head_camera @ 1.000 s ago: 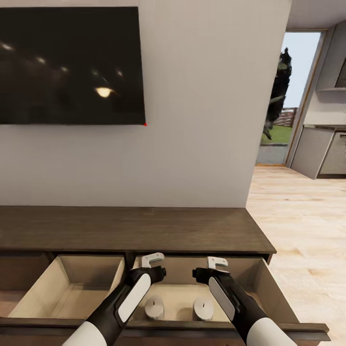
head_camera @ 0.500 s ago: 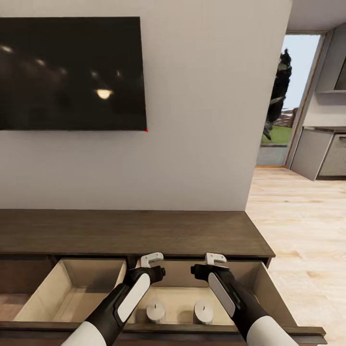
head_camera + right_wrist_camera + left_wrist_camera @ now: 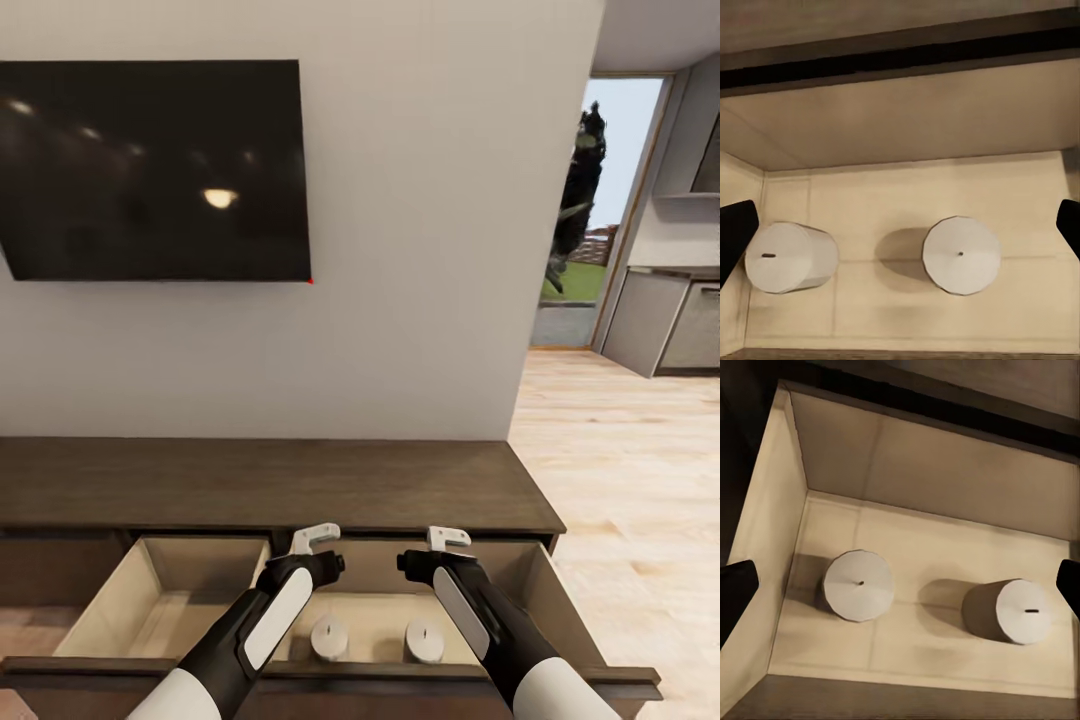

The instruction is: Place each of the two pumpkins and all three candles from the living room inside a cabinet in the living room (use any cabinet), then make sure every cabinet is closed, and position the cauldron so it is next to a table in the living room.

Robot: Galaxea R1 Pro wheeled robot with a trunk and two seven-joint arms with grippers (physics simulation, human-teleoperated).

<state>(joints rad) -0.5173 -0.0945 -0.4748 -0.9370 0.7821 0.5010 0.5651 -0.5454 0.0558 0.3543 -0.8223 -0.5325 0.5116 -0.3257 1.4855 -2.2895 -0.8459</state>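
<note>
While we hover over the cabinet [image 3: 300, 480] | candles [image 3: 329, 636] in its drawer | left hand [image 3: 316, 538], right hand [image 3: 449, 539] spread, empty.

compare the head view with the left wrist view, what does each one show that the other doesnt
Head view alone: the wall-mounted TV, the cabinet's dark top, a second open drawer to the left with nothing visible inside, a doorway with greenery outside, the wood floor, and both arms, with the left gripper and right gripper over the right drawer.

Left wrist view alone: a close look down into that drawer, showing its pale back wall and each candle's dark wick.

Both: two candles, apart from each other, standing upright on the drawer floor.
</note>
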